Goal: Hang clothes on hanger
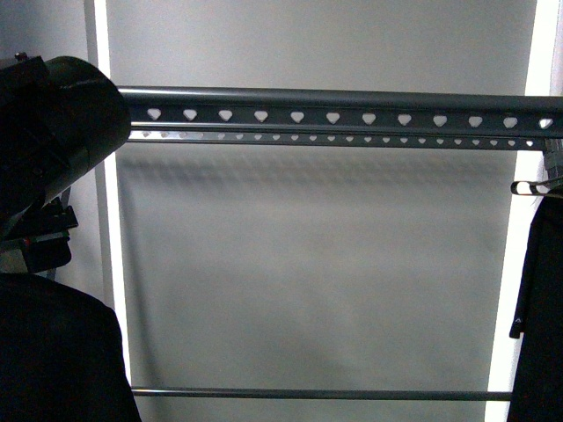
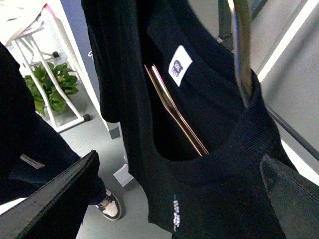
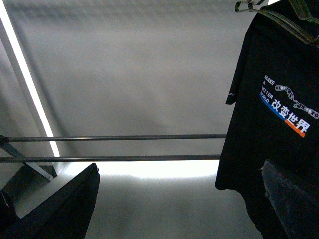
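The hanger, a dark grey rail (image 1: 334, 116) pierced by heart-shaped holes, runs across the top of the front view. The clothes, a black T-shirt (image 3: 279, 159) printed "MAKE A BETTER WORLD", hang on a small wire hanger (image 3: 279, 17) in front of my right gripper (image 3: 179, 199), which is open and empty. The shirt's edge shows at the far right of the front view (image 1: 538, 308), below the rail. My left gripper (image 2: 179, 199) is open, its jaws standing on either side of the collar of a black garment (image 2: 209, 164) that hangs on a gold-coloured hanger (image 2: 241, 55). My left arm (image 1: 53, 149) fills the front view's left.
A thin round rod (image 1: 317, 394) crosses low in the front view, and two rods (image 3: 114, 137) show in the right wrist view. A dark garment (image 1: 53, 352) fills the lower left. A person's leg and shoe (image 2: 109, 206), a white stand and a green plant (image 2: 50, 84) are below the left gripper.
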